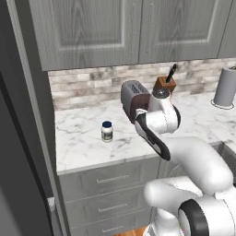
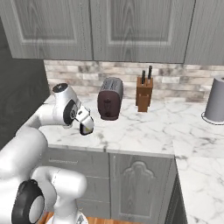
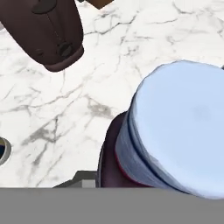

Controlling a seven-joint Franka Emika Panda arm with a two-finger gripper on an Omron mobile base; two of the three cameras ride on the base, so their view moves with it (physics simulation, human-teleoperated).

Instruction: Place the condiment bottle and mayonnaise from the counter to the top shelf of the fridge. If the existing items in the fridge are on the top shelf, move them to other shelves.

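The condiment bottle (image 3: 175, 131) has a wide pale cap and a dark body with a red band, and it sits very close in the hand view. My gripper (image 2: 86, 127) hangs low over the counter (image 2: 144, 131) in front of the toaster. It is shut on the condiment bottle (image 2: 87, 128), of which the pale cap and part of the dark body show at the fingers. The mayonnaise (image 1: 107, 131), a small white jar with a dark blue lid, stands upright on the counter (image 1: 83, 143) left of my arm, apart from the gripper. The dark fridge (image 1: 18, 161) side rises at the far left.
A dark toaster (image 2: 109, 98) stands at the back of the counter, with a wooden knife block (image 2: 144, 94) to its right. A grey canister (image 2: 216, 105) sits at the far right. Grey wall cabinets (image 2: 109, 26) hang above, and drawers (image 1: 106, 184) lie below.
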